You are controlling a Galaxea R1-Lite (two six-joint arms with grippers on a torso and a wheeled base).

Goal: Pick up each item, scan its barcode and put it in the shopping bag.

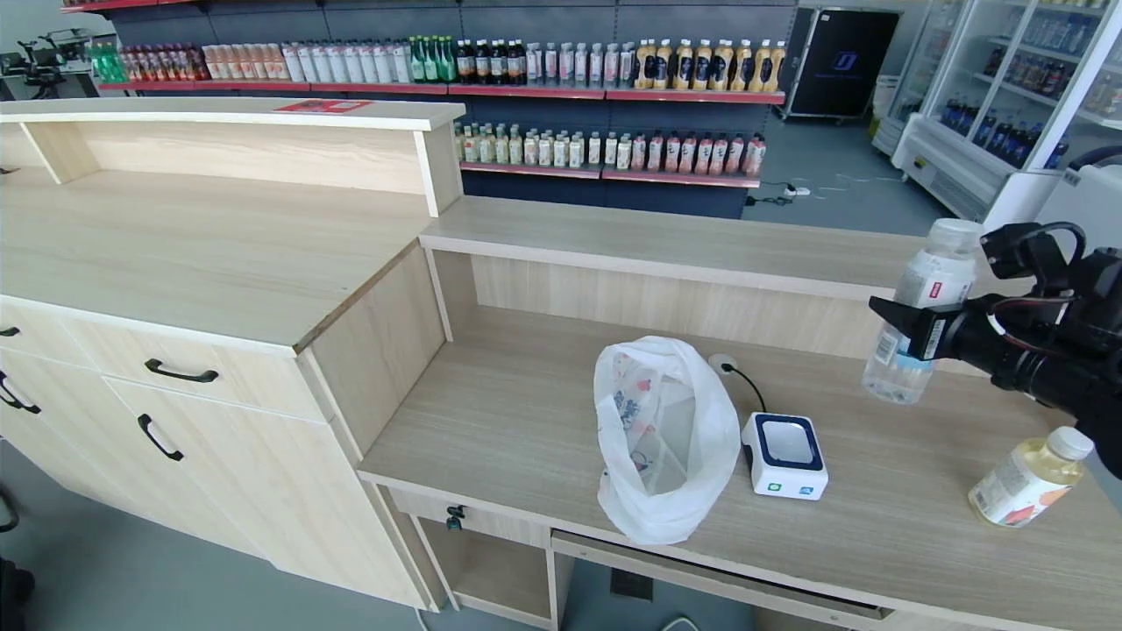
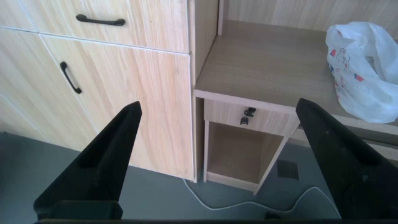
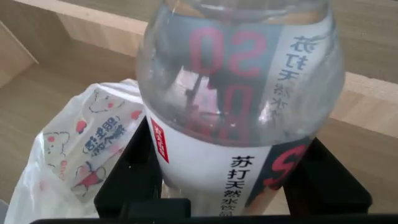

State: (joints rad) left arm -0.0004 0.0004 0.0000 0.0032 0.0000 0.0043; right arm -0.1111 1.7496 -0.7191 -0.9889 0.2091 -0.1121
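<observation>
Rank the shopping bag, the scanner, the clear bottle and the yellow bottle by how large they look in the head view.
1. shopping bag
2. clear bottle, though held up nearer the camera
3. scanner and yellow bottle: about alike, not ranked

Scanner (image 1: pixel 784 454) just right of bag (image 1: pixel 663 436)

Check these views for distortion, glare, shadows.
Head view: wide-angle distortion, the fridge leans; no hard shadows on the counter. Right wrist view: bright reflections on the water bottle. Left wrist view: left gripper dark against the lit cabinet.
</observation>
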